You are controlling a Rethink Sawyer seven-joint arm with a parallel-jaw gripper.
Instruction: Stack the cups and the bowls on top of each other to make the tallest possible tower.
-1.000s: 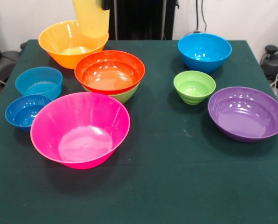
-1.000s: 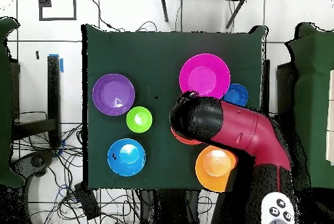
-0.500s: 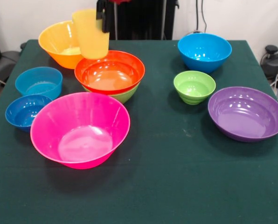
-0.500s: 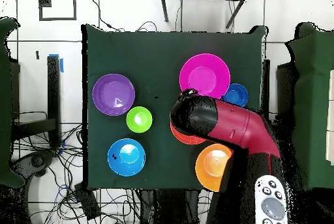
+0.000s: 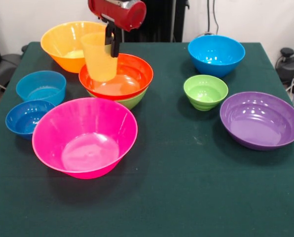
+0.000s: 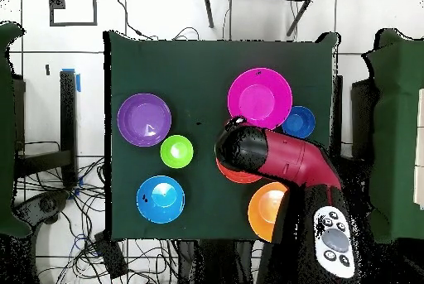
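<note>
Lowered since the earlier frame, the translucent yellow cup point(image 5: 100, 56) hung over the glossy red-orange bowl point(image 5: 116, 75).
The hand point(image 5: 110, 40) pinched its rim; that shallow bowl sat nested in a green bowl point(image 5: 132, 100) on the dark cloth worktop point(image 5: 186, 168).

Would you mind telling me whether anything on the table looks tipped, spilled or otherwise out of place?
Nothing stands out. The translucent yellow plastic cup hangs upright in the hand above the glossy red-orange bowl, which sits level in the medium green bowl. The other bowls stand upright on the green table.
</note>
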